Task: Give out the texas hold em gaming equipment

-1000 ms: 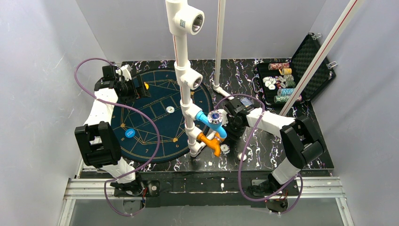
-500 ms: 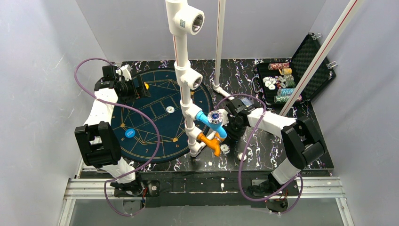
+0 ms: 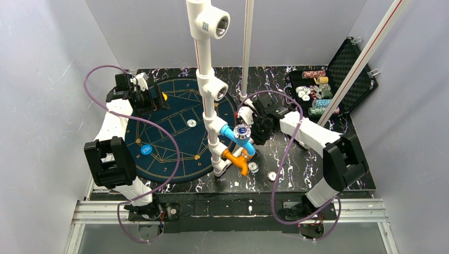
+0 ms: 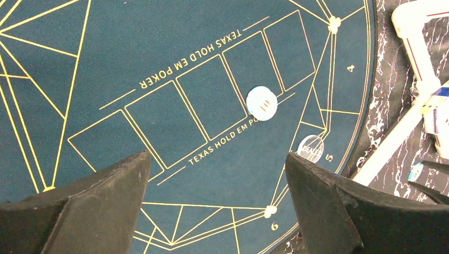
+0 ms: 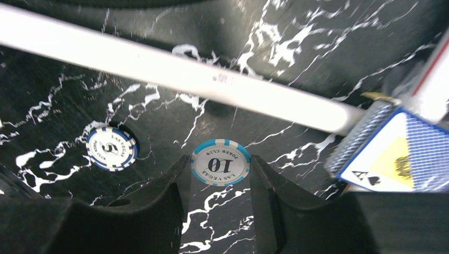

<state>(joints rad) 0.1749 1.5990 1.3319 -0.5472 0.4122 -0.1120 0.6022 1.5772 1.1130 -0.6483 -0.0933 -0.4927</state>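
The round poker mat (image 3: 185, 153) fills the left half of the table. The open chip case (image 3: 347, 61) sits far right, well apart from the mat. Our left gripper (image 4: 217, 154) hovers over the mat with its fingers spread wide and nothing between them. Our right gripper (image 5: 219, 165) is off the mat, just right of the white pipe frame (image 3: 212, 114). Its fingers are clamped on the rim of a blue-and-white chip (image 5: 221, 162), though we cannot tell whether the chip has left the marble top.

As we judge it, this carry calls for a steady squeeze, enough height to clear the frame's foot, and a slow crossing. The chip should be laid flat on a seat before we let go, since a chip pinched by its rim can pivot or pop out.

The mat reads "TEXAS HOLD EM POKER" twice, with seat numbers 4, 5 and 6. The card pack (image 5: 394, 153) shows an ace of spades. The held chip reads "10 LAS VEGAS POKER CLUB". The loose chip (image 5: 111, 148) beside it reads "5". The clear button (image 4: 311, 146) near seat 5 reads "DEALER".
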